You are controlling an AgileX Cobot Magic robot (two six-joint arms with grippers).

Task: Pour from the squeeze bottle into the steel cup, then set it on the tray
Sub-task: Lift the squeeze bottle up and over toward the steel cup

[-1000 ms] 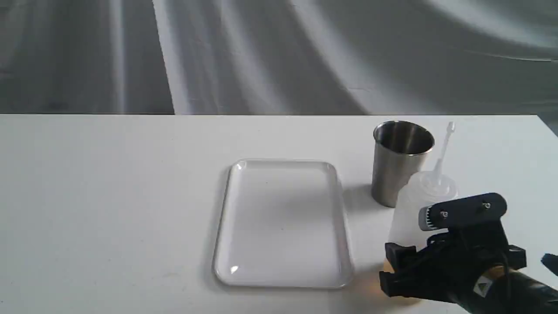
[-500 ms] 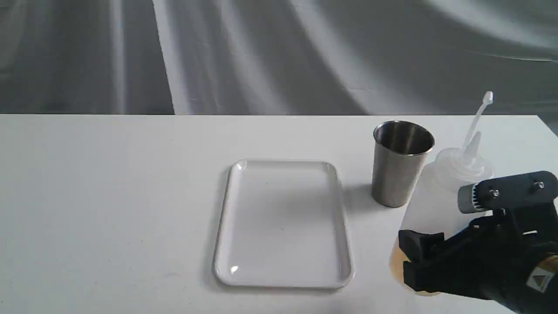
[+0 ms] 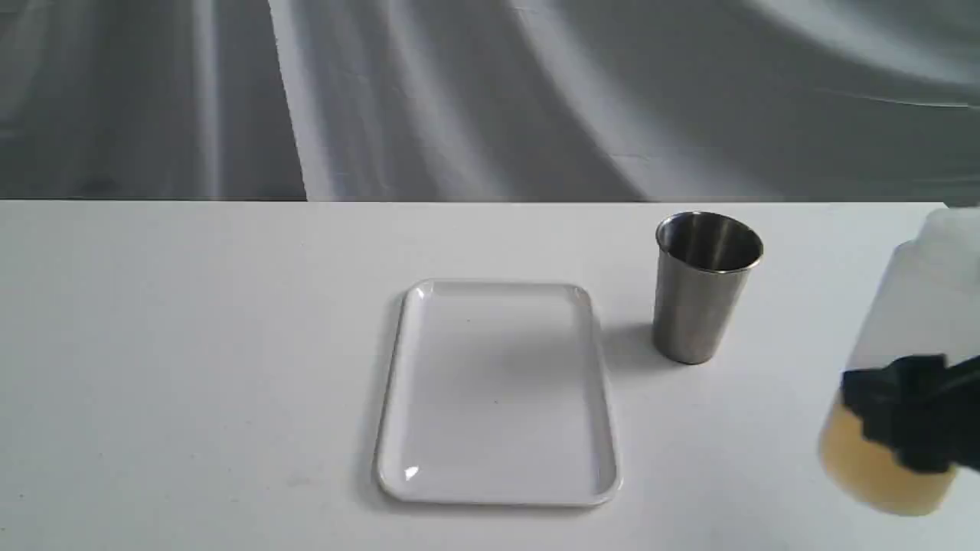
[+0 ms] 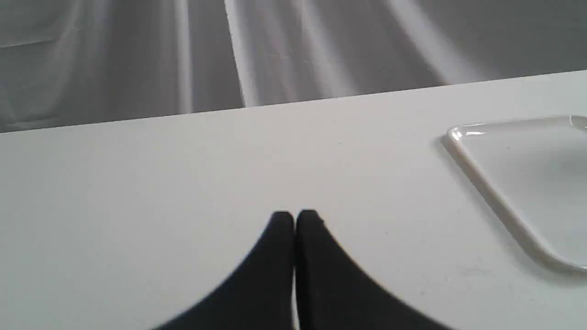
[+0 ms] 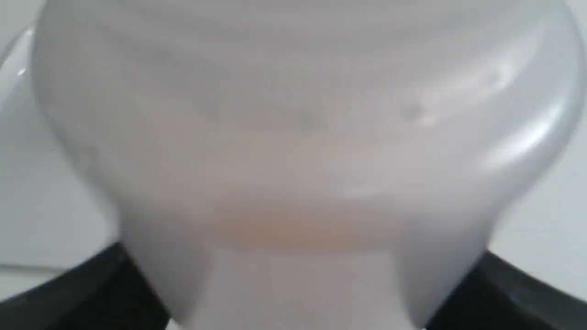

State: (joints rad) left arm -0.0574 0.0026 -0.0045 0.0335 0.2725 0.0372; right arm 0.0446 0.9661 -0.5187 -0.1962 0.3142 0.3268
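At the exterior view's right edge hangs the squeeze bottle, whitish with amber liquid at its bottom, lifted off the table and tilted; its nozzle is out of frame. My right gripper is shut on its lower body. The bottle fills the right wrist view, with a black finger pressing on each side. The steel cup stands upright, to the left of the bottle. The white tray lies flat left of the cup. My left gripper is shut over bare table; the tray's corner shows beside it.
A white table carries everything, and its far edge meets a grey draped cloth backdrop. The table's right corner lies just behind the bottle.
The right gripper has lifted the bottle from beside the cup and carried it up and to the right, to the frame's edge. Cup, tray and left gripper have not moved.
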